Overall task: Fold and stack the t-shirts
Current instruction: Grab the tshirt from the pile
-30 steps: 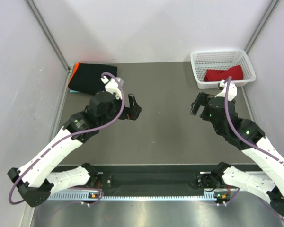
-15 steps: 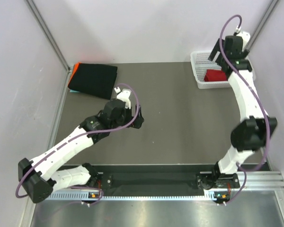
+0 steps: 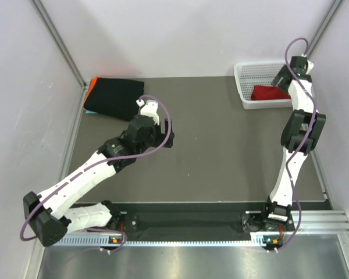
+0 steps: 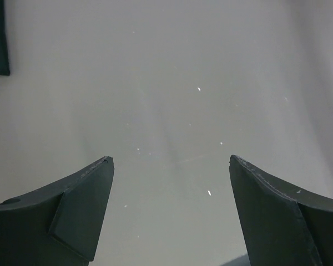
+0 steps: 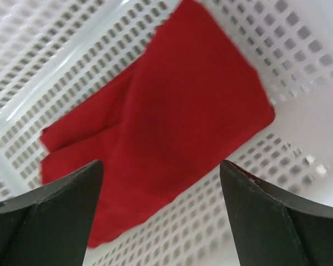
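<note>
Right hand (image 5: 161, 164) has reached over the red t-shirt (image 5: 155, 111) in the basket (image 5: 55, 66); left hand (image 4: 171, 159) above grey table (image 3: 221, 157), both gaping.

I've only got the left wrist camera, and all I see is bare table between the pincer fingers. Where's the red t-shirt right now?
Observer: The red t-shirt lies in the white mesh basket at the far right corner of the table.
Operator: Is the right pincer gripping it?
Observer: No, the right pincer is open above it, not gripping.
Operator: And the stack?
Observer: At the far left corner, a folded black t-shirt is on top, with an orange edge showing beneath it.
</note>
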`<state>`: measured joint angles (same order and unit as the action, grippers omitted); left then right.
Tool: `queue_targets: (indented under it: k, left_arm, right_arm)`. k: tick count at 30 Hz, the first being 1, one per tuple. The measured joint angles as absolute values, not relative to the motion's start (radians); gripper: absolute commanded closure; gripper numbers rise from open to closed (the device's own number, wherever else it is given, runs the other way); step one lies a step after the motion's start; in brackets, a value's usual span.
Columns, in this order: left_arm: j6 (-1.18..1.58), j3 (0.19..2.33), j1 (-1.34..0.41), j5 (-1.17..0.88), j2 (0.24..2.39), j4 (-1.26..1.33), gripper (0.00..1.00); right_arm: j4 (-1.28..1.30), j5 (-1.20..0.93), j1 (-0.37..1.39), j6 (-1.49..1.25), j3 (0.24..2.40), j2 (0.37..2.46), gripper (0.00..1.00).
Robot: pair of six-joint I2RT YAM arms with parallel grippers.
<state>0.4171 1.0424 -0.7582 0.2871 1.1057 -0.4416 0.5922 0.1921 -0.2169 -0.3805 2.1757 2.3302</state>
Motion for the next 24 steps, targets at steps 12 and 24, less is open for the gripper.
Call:
queue_targets:
  k: [12,24]
  left_arm:
    - [0.474,1.065,-0.758,0.340,1.168,-0.457,0.14]
    - [0.424,1.067,-0.758,0.368,1.050,-0.479,0.11]
  right_arm:
    - [0.381,0.033,-0.302,-0.416,2.209,2.475,0.95]
    - [0.303,-0.137,-0.272,-0.367,2.231,2.288,1.00]
